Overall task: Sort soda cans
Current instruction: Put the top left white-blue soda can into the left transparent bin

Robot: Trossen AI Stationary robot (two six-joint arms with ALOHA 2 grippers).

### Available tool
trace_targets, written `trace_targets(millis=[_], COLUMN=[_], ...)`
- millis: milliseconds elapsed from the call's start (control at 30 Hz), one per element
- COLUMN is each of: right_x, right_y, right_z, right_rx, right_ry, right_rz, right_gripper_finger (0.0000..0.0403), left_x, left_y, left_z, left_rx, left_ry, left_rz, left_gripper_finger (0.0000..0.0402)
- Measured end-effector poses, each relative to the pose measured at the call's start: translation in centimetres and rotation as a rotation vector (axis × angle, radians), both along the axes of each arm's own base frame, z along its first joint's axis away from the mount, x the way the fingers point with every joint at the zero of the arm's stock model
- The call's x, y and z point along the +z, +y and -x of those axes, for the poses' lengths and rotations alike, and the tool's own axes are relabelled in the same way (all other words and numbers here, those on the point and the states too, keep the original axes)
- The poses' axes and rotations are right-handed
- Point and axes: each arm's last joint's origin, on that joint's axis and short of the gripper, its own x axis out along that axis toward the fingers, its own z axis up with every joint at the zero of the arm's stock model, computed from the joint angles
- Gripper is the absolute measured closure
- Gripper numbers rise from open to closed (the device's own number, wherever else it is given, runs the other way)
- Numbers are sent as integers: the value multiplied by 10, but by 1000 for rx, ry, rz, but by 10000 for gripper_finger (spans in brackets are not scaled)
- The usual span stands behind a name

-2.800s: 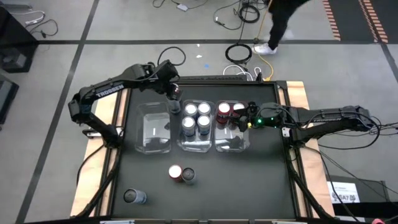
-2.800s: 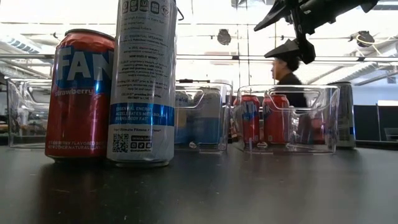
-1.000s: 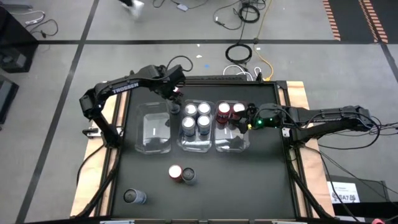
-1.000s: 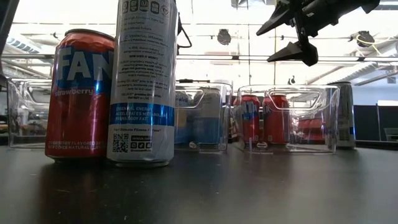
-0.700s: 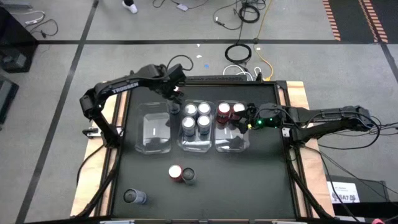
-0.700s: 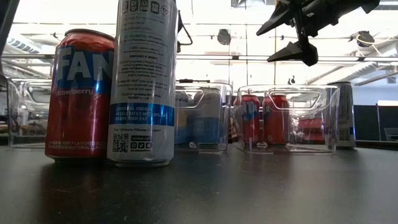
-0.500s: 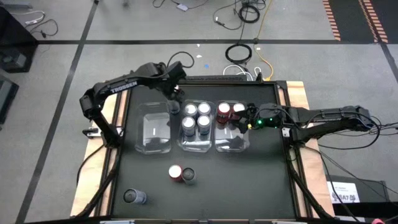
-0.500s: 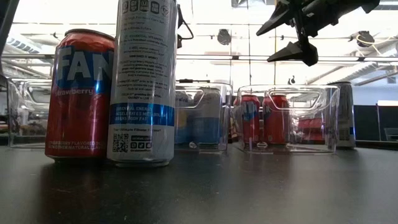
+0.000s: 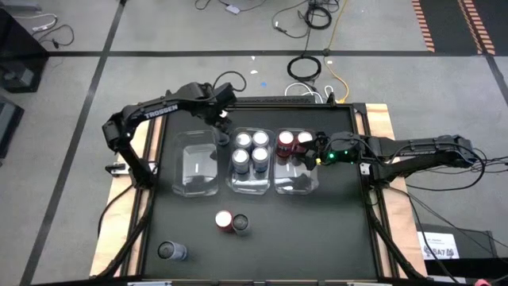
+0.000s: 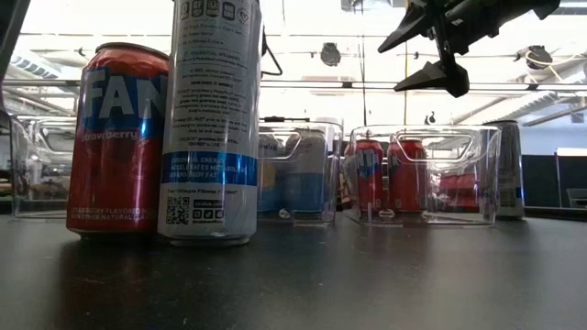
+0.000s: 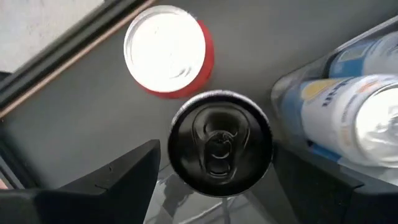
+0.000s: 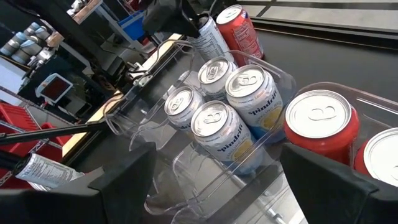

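Left hand (image 11: 214, 180) hovers open over a silver-white can (image 11: 220, 144); right hand (image 12: 214, 186) hangs open over the bins (image 12: 186, 163).

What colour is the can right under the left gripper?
Black top, silver-white can, best seen in the left wrist view, between the open left gripper fingers.

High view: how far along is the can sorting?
Done: four blue-silver cans fill the middle bin; two red cans in the right bin. In hand: open left gripper straddles a dark-topped can. Left: the red can beside it, three cans up front. Open right gripper waits.
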Motion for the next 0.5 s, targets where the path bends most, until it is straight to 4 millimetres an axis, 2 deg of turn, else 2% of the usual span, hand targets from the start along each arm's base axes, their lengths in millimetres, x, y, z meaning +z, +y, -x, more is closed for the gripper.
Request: trace_targets(millis=[500], right_x=[0], right_y=[0], right_z=[0], right_rx=[0], right_ry=[-1], right_rz=[-1], right_gripper_finger=[67], left_x=[-17], left_y=[3], left_z=[-2], left_rx=[2], left_ry=[-33], left_rz=[6], left_gripper_finger=[87])
